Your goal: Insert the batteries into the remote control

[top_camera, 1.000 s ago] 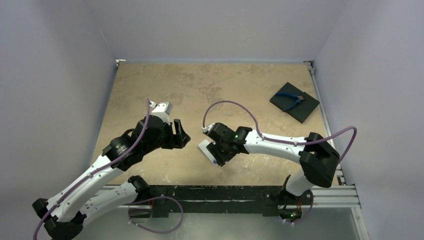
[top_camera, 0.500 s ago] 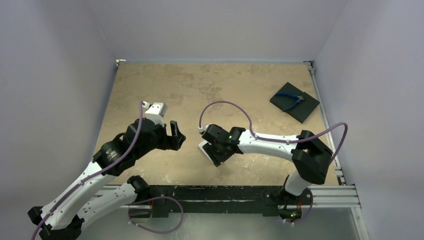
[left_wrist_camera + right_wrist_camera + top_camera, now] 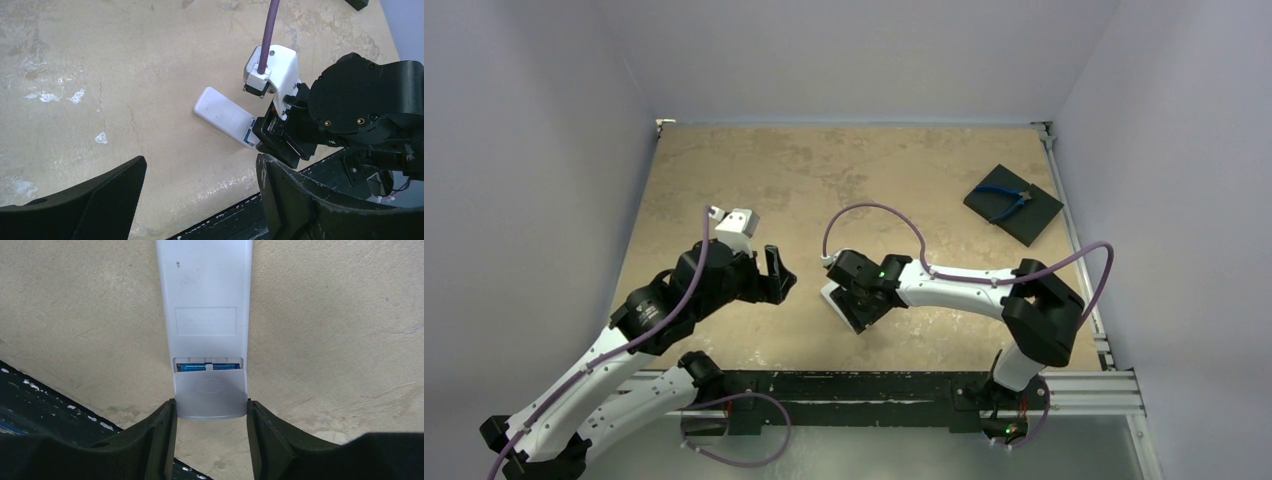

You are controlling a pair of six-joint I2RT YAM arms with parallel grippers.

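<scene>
The white remote control (image 3: 205, 300) lies back up on the table, also in the top view (image 3: 836, 296) and the left wrist view (image 3: 222, 116). Its battery cover (image 3: 211, 392) is slid nearly shut. A blue battery (image 3: 192, 367) shows in the narrow gap, also in the left wrist view (image 3: 248, 135). I cannot make out the dark grey battery. My right gripper (image 3: 210, 410) is shut on the sides of the remote's cover end, also seen from the top (image 3: 856, 315). My left gripper (image 3: 779, 272) is open and empty, left of the remote, above the table (image 3: 200, 175).
A black square pad (image 3: 1029, 222) with blue-handled pliers (image 3: 1004, 197) lies at the far right. The black frame rail (image 3: 874, 385) runs along the near table edge, just below the remote. Grey walls enclose the table.
My left gripper has stayed about where it was, left of the remote. My right gripper has stayed in place with the remote.
</scene>
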